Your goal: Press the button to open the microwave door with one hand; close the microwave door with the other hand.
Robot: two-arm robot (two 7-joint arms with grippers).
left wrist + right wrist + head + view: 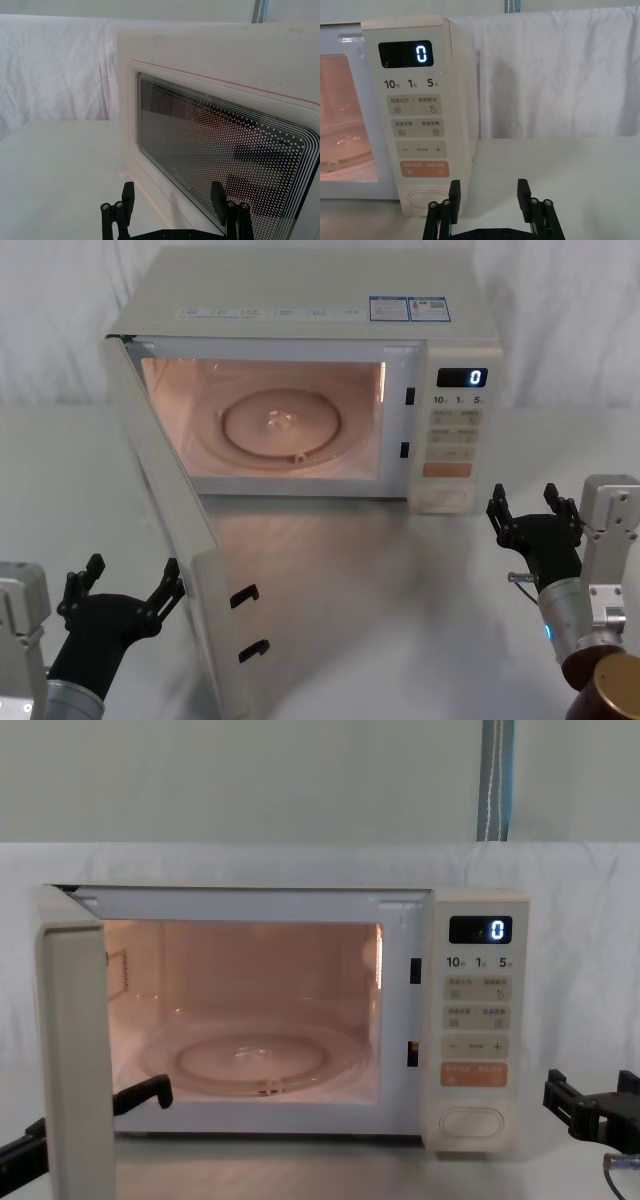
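The cream microwave door (170,540) stands swung wide open toward me on the left, with its two latch hooks on the free edge. In the left wrist view its dotted glass window (225,150) is close ahead. My left gripper (133,575) is open, just left of the door's outer face, holding nothing. The wide pill-shaped button (447,500) sits at the bottom of the control panel, also seen as the button (427,198) in the right wrist view. My right gripper (523,502) is open, empty, a little to the right of the button and nearer to me.
The lit cavity holds a glass turntable (280,427). The display (405,54) reads 0, and an orange key (423,169) sits just above the button. A white cloth hangs behind the microwave. White tabletop (380,620) stretches in front of it.
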